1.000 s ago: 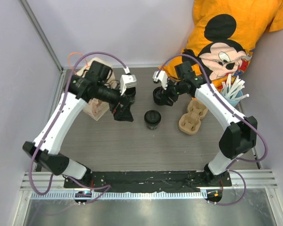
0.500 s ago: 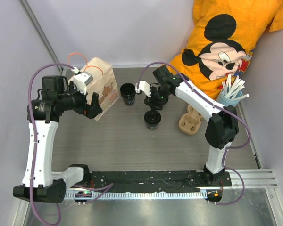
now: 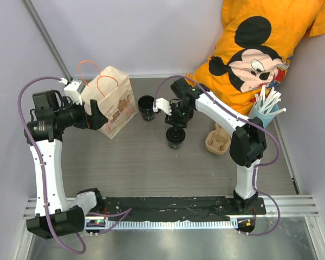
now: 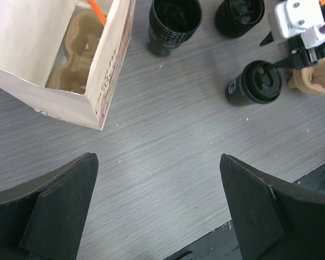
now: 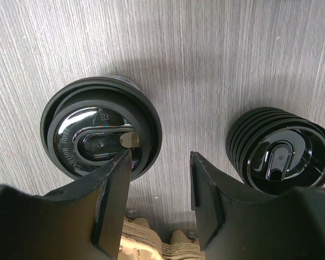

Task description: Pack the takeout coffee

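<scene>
The takeout coffee [image 3: 175, 137] is a small black cup with a glossy black lid, standing upright mid-table. It also shows in the left wrist view as the lidded cup [image 4: 254, 82]. My right gripper [image 3: 176, 119] hovers just above it, open. In the right wrist view the coffee's lid [image 5: 92, 135] lies under the left finger [image 5: 111, 200], and the right gripper's gap [image 5: 159, 157] is over bare table beside the cup. The brown paper bag [image 3: 112, 102] stands open at the back left. My left gripper [image 3: 97, 117] is beside it, wide open and empty, above bare table [image 4: 157, 158].
A stack of open black cups [image 3: 146, 107] stands right of the bag. A stack of black lids [image 5: 281, 157] sits beside the coffee. A beige pulp carrier [image 3: 219, 138] lies at the right, another carrier [image 4: 78, 49] inside the bag. A blue cup of straws [image 3: 266, 108] is far right.
My left arm swung back from the cup stack to the left side of the bag, staying open. My right gripper moved lower over the lidded coffee.
</scene>
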Available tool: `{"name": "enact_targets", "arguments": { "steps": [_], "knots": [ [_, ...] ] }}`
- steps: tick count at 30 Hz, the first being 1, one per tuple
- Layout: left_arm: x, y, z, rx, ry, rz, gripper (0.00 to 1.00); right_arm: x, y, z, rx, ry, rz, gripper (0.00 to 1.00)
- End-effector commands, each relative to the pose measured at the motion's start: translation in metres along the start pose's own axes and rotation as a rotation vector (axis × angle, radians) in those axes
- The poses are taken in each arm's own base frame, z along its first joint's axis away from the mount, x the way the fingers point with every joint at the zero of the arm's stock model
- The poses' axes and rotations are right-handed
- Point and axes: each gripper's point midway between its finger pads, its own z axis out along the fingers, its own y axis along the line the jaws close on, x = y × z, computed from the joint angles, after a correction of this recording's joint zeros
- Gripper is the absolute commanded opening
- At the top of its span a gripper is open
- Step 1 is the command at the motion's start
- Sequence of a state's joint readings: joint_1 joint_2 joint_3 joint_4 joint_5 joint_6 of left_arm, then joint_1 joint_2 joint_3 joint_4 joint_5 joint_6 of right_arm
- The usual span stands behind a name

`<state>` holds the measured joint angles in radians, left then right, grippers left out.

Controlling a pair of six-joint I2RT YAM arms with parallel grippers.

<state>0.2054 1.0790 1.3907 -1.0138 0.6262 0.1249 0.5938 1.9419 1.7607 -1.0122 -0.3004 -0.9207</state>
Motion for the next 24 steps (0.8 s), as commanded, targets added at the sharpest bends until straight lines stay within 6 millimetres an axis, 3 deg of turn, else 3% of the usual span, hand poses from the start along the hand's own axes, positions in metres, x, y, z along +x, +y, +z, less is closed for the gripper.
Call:
{"name": "enact_targets", "arguments": {
  "steps": [1, 15, 24],
  "knots": [
    [-0.017, -0.003, -0.004, 0.033, -0.075, -0.01, 1.0, -0.009, -0.008, -0.008, 0.028, -0.009, -0.032, 0.53],
    [-0.018, 0.001, -0.005, 0.055, -0.092, -0.052, 1.0, -0.023, 0.001, -0.003, 0.008, -0.031, -0.031, 0.52],
    [-0.018, 0.0, -0.008, 0.06, -0.105, -0.055, 1.0, -0.01, 0.002, 0.006, 0.006, 0.014, -0.019, 0.49]
  ]
}}
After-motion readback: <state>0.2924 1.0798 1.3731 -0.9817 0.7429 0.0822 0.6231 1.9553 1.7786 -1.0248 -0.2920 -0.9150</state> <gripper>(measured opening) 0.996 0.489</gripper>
